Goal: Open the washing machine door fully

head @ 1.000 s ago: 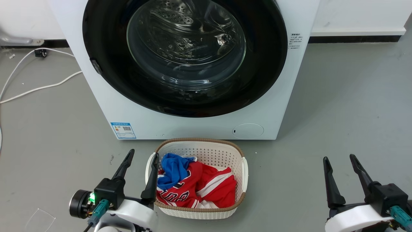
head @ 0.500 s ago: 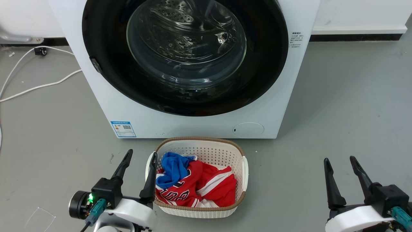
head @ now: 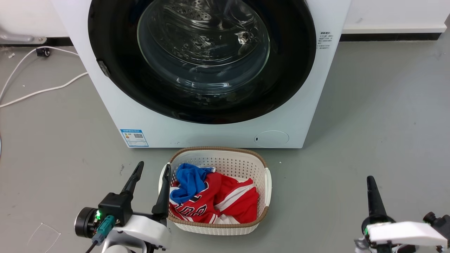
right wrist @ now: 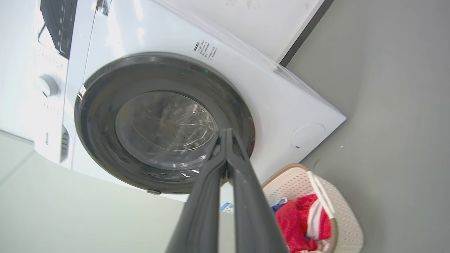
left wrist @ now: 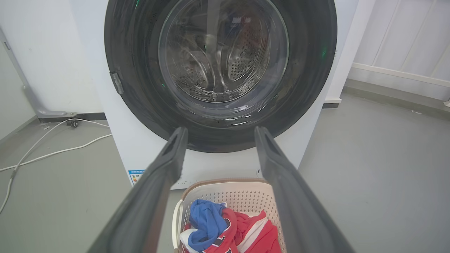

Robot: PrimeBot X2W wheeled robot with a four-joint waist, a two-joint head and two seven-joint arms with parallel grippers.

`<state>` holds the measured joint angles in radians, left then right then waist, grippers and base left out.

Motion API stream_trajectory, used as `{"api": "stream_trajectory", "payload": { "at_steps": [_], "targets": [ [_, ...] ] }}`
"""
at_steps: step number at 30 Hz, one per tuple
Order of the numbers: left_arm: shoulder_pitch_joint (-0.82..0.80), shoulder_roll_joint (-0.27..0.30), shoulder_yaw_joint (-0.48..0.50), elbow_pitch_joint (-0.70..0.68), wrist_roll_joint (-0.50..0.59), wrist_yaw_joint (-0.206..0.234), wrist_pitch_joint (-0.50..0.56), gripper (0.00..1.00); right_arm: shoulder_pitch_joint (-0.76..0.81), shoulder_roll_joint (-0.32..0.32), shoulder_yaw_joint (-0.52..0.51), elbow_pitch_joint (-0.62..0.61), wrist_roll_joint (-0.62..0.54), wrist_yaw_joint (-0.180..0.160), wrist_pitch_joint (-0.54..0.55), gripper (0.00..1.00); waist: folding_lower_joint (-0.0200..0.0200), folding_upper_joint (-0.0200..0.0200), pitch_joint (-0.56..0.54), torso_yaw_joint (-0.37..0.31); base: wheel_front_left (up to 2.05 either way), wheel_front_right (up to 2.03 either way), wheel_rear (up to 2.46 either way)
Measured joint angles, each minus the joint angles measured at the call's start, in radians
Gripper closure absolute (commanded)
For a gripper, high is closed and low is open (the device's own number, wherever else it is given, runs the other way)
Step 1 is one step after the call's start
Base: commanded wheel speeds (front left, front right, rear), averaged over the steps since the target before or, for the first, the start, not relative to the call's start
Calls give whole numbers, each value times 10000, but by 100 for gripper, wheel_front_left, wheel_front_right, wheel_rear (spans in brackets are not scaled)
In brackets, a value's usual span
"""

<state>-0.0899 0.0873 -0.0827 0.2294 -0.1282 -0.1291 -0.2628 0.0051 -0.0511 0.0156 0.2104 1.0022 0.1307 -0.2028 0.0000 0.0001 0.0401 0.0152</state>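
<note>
The white washing machine (head: 211,135) stands in front of me, its round door (head: 116,70) lying flat against the front, black rim around clear glass. A small latch piece (head: 102,66) sits on the rim's left side. My left gripper (head: 154,165) is open by the basket's left edge, well short of the door. In the left wrist view the left gripper (left wrist: 220,130) frames the door's (left wrist: 133,70) lower rim with nothing between the fingers. My right gripper (head: 370,180) is low at the right, rolled on its side. In the right wrist view its fingers (right wrist: 225,131) are pressed together, shut on nothing, pointing at the door (right wrist: 102,140).
A white woven basket (head: 218,151) with red and blue clothes (head: 214,200) sits on the grey floor just before the machine. A white cable (head: 42,91) runs across the floor at the left. Open floor lies to the right of the machine.
My right gripper has shut its fingers, rolled over and dropped slightly lower. The head camera has tilted slightly. The left gripper has barely moved.
</note>
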Motion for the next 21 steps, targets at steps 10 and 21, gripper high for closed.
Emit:
{"api": "stream_trajectory", "payload": {
  "at_steps": [10, 21],
  "targets": [
    [-252, -71, 44, -82, -169, -2, -2, 0, -1885, -17, -102, 577, 7104, -2, 372, 100, 0, 0, 320, 15, 0, 0, 0],
    [-1104, -111, -466, -355, -339, -17, -2, 0, -6009, -1848, -6, 2579, 8100, -2, 1521, 100, 0, 0, 1166, 325, 0, 0, 0]
  ]
}}
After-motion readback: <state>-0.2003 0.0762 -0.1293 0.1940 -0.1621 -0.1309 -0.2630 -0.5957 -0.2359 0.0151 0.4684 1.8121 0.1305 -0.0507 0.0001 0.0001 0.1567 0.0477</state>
